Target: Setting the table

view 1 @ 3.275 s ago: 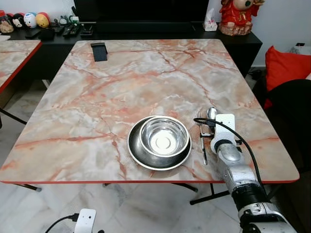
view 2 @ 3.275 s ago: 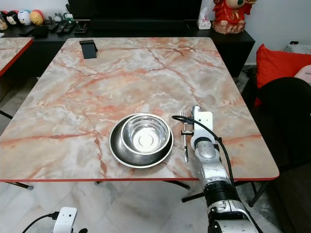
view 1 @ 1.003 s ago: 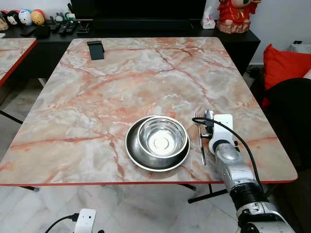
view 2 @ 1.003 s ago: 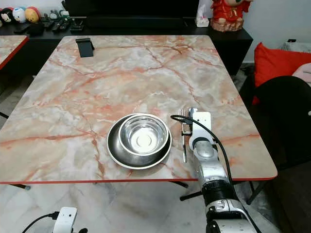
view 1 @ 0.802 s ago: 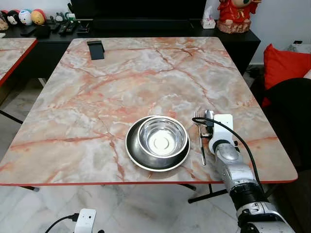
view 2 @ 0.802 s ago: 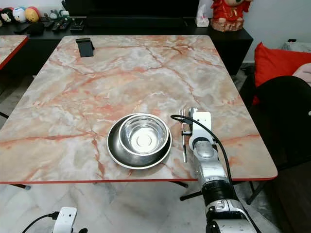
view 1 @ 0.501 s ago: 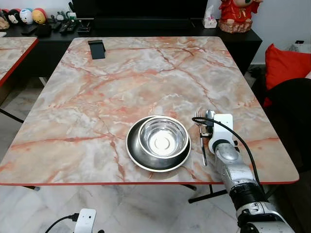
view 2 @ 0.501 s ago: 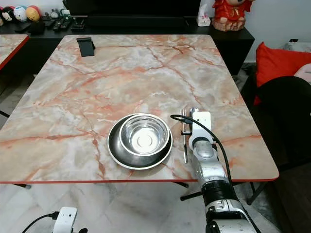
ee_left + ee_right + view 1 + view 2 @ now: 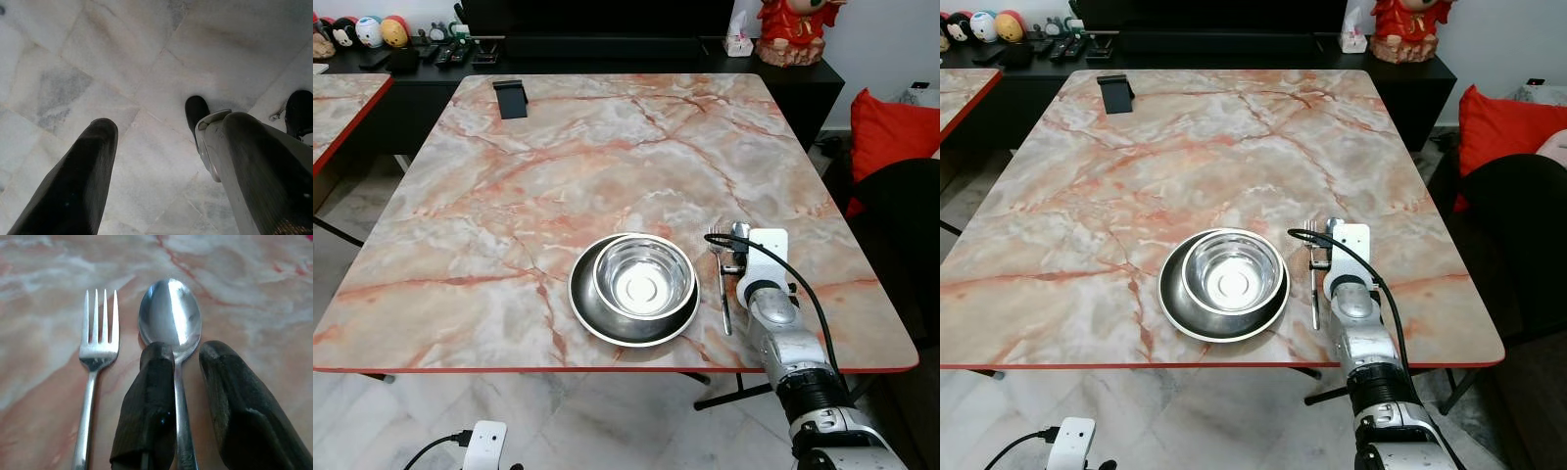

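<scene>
Nearest the viewer, the left gripper [image 9: 161, 161] hangs idle below table height with its two black fingers spread apart over pale marble floor tiles [image 9: 98, 58]. Above it, the right arm reaches over the near edge of the marble table [image 9: 607, 147], and the right gripper [image 9: 188, 396] lies low over the tabletop, its fingers [image 9: 146, 401] parted on either side of the handle of a spoon [image 9: 171, 318]; one finger appears to touch the handle while a narrow gap shows at the other, so the grip is not closed. The spoon lies flat on the table, bowl pointing away from the robot. Just beside it, on the side toward the dishes, a fork [image 9: 722, 284] lies parallel, tines pointing the same way and apart from the spoon. To the left of the fork, near the front edge, a dark plate [image 9: 592, 313] carries a steel bowl [image 9: 643, 278]; the bowl shows only its shiny bottom. Toward the far left corner of the table stands a small black holder [image 9: 511, 99]. Beyond the table, a dark sideboard [image 9: 803, 83] carries a red figurine [image 9: 791, 31] and small toys [image 9: 374, 31].
</scene>
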### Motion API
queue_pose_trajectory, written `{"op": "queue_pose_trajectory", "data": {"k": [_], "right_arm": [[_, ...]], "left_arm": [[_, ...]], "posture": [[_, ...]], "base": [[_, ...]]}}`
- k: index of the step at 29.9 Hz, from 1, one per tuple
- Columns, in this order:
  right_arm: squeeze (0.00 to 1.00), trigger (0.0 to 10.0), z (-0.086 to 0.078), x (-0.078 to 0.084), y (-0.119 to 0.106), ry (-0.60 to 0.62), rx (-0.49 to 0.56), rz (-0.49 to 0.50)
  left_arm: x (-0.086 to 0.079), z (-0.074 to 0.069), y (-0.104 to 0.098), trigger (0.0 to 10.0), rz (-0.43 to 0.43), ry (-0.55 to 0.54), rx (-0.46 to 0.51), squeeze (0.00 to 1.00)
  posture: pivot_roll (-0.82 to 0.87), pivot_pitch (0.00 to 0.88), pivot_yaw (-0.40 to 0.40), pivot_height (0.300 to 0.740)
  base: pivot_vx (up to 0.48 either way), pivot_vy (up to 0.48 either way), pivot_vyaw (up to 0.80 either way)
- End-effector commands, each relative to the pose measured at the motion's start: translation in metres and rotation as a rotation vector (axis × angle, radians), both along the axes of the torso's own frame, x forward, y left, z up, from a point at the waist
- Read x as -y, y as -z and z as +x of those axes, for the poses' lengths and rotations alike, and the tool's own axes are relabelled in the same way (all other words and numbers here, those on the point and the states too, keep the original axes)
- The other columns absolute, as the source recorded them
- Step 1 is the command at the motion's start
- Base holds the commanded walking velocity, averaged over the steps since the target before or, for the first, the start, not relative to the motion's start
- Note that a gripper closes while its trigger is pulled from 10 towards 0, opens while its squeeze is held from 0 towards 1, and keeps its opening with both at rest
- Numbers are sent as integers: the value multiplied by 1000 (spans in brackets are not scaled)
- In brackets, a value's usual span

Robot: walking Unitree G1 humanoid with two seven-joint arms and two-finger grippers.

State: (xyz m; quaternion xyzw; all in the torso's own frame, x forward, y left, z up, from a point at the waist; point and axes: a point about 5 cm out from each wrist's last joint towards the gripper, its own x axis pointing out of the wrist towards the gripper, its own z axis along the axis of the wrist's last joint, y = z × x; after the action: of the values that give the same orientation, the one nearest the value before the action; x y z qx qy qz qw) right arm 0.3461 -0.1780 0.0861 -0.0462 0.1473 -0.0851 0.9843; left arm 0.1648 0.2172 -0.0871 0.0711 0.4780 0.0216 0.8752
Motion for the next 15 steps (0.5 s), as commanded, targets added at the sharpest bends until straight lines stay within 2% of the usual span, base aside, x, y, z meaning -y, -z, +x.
{"op": "queue_pose_trajectory", "data": {"k": [1,9,15], "right_arm": [[0,10000,4,0,-12,12,62,21],[0,10000,5,0,-18,19,107,41],[0,10000,7,-4,-37,9,267,84]], "left_arm": [[-1,-5,2,10000,-4,-11,-23,0],[0,-5,2,10000,-5,-10,-23,0],[-1,-5,2,10000,0,-10,-23,0]], "posture": [[-61,63,-3,740],[-61,61,-1,740],[-59,60,-1,740]], "base": [[0,0,0],[0,0,0],[0,0,0]]}}
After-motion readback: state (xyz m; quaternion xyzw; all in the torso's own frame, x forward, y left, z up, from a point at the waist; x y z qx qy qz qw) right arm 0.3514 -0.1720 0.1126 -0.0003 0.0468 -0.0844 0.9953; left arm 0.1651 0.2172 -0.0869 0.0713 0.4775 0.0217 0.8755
